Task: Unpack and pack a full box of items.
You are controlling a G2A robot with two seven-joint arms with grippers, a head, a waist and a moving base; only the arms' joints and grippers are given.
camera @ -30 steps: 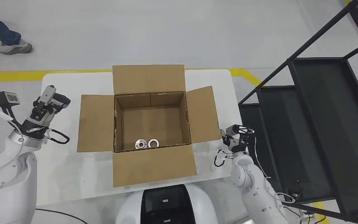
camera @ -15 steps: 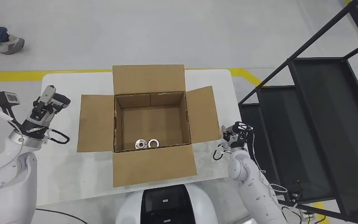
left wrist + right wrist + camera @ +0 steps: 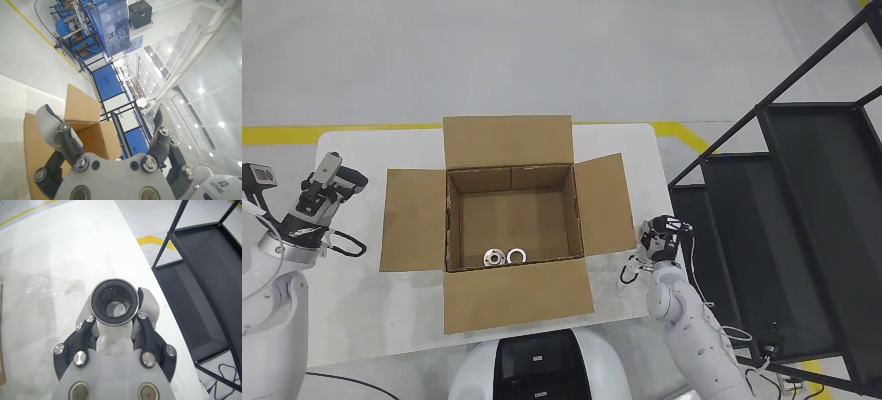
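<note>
Box (image 3: 507, 140) sits open in the middle of the table (image 3: 352, 300). Right gripper (image 3: 114, 301) squeezes a black ring (image 3: 115, 291) near the table's right edge. Left gripper (image 3: 102, 113) has its fingers wide apart.

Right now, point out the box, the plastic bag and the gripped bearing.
box (image 3: 507, 140): top view, far flap.
plastic bag (image 3: 54, 287): right wrist view, its middle.
bearing (image 3: 95, 303): right wrist view, black end face.

Wide-open box (image 3: 512, 222) amid four splayed flaps (image 3: 413, 220); black rack (image 3: 814, 180) just beside table (image 3: 372, 310).
</note>
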